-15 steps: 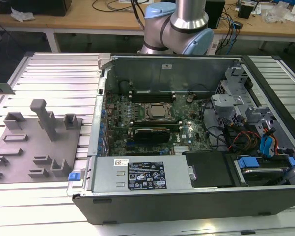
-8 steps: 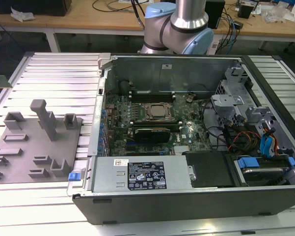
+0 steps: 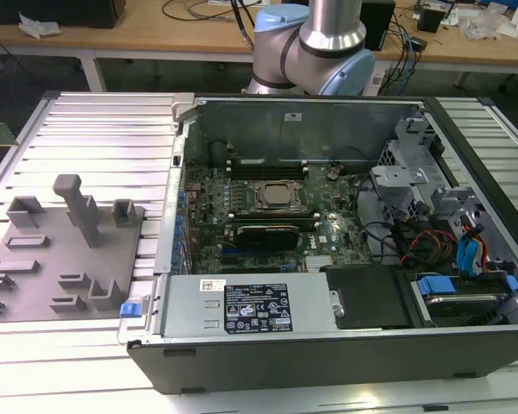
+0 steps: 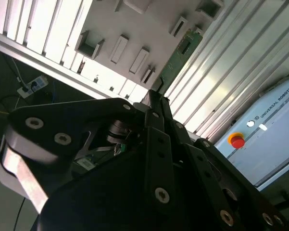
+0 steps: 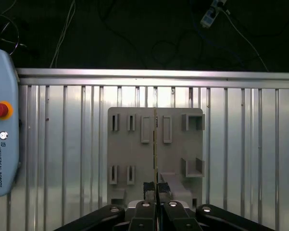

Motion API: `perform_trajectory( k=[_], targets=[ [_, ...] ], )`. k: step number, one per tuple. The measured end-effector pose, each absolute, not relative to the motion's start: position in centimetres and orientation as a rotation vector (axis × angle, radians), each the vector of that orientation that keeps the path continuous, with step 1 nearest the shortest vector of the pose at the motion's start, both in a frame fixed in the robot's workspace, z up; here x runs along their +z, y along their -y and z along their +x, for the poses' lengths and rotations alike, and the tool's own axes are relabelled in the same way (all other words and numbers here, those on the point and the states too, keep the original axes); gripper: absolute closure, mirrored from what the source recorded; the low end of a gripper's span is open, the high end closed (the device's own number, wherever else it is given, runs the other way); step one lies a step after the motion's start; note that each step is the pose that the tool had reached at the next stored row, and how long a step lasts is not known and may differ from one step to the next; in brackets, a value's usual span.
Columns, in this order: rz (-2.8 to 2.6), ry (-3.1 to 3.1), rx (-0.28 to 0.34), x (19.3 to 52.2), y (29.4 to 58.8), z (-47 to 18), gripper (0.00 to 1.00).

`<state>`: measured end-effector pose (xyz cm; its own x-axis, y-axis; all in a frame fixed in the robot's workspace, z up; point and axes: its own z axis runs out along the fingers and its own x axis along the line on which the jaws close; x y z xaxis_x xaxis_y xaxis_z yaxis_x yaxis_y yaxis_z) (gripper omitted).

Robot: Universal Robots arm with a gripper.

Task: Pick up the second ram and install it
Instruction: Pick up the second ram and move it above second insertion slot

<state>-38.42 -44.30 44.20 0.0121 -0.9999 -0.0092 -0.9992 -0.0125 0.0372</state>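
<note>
The second ram (image 4: 182, 54), a slim green circuit-board stick, juts out from my gripper (image 4: 155, 97), which is shut on its near end. In the first wrist view the ram (image 5: 155, 144) appears edge-on as a thin line running out from between the fingertips (image 5: 148, 189) of the gripper (image 5: 156, 190). It hangs high over the grey holder tray (image 5: 134, 163), apart from it. In the exterior view the tray (image 3: 65, 259) lies to the left of the open computer case, and the motherboard (image 3: 267, 216) with its long memory slots (image 3: 267, 168) lies inside the case.
The arm's base and elbow (image 3: 315, 39) stand behind the case. A ribbed metal tabletop (image 3: 103, 147) carries the tray. A teach pendant with a red button (image 5: 2, 130) lies at the tabletop's edge. Cables, a drive cage and a power supply (image 3: 250, 306) crowd the case.
</note>
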Motion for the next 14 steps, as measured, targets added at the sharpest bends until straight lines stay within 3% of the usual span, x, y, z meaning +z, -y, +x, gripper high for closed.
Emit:
perform_trajectory(
  k=[14],
  targets=[
    [2.218,2.19,-0.044,44.2,43.9,-31.6,0.87]
  ],
)
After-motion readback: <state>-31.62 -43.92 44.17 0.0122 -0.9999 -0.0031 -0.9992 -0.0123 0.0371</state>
